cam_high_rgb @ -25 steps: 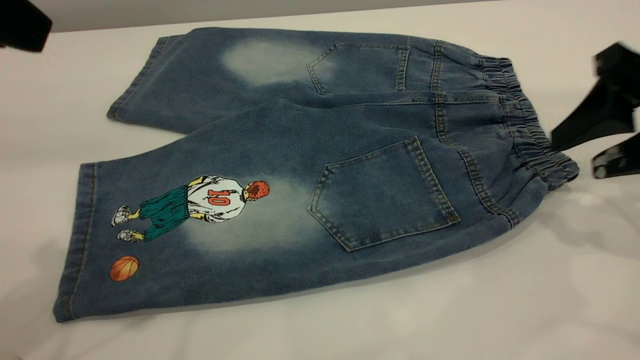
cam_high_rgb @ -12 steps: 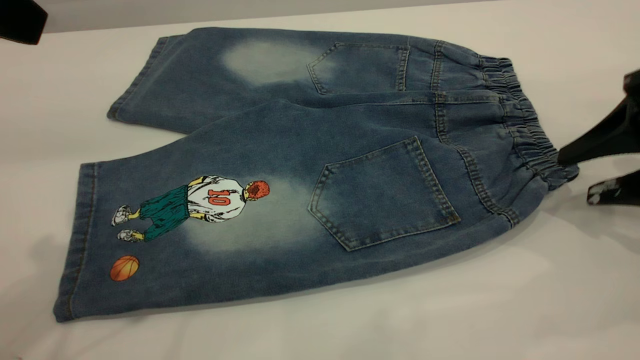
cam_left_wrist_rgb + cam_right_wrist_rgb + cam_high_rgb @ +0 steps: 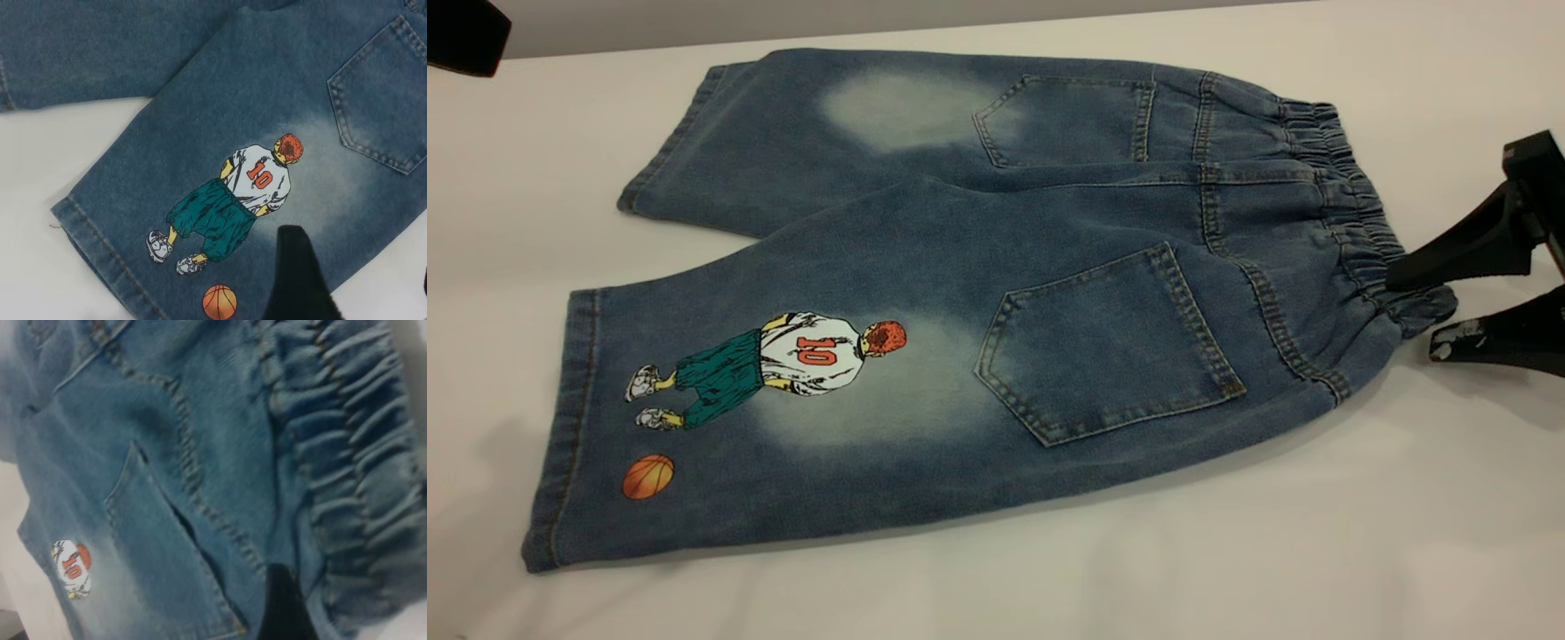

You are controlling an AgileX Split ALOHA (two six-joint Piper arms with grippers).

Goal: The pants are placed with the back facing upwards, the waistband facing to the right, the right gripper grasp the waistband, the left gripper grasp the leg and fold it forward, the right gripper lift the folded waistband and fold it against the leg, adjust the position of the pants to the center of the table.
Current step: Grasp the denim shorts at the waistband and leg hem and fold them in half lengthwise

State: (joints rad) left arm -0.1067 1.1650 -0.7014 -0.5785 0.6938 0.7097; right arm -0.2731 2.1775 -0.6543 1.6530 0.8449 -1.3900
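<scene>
A: Entry. The pants (image 3: pixel 978 293) lie flat on the white tabletop (image 3: pixel 1049 587), back side up, both patch pockets showing. The waistband (image 3: pixel 1360 227) sits toward 3 o'clock in the exterior view; the hems toward 9 o'clock.

B: Position of the printed leg?

A: The leg (image 3: pixel 783 400) takes the near portion, running toward 8 o'clock. Its print shows a red-haired player in a white number 10 shirt with an orange basketball near the hem. The plain leg (image 3: pixel 818 133), with a pale faded patch, lies behind it toward 11 o'clock and is partly overlapped at the crotch.

B: Right gripper (image 3: pixel 1418 311)?

A: At 3 o'clock, at the near end of the waistband. Fingers are spread: the upper finger tip lies against the top of the gathered band, the lower finger tip lies on the tabletop just beside the band's corner. The jaws bracket the fabric edge without being pressed onto it. The right wrist view looks down on the ruffled elastic and one pocket, with a dark finger over the denim.

B: Left gripper (image 3: pixel 458 36)?

A: Only a black part shows at the far 10 o'clock corner, well apart from the pants. In the left wrist view one dark finger (image 3: pixel 297 280) hangs over the printed leg near the basketball. Its fingers are spread.
</scene>
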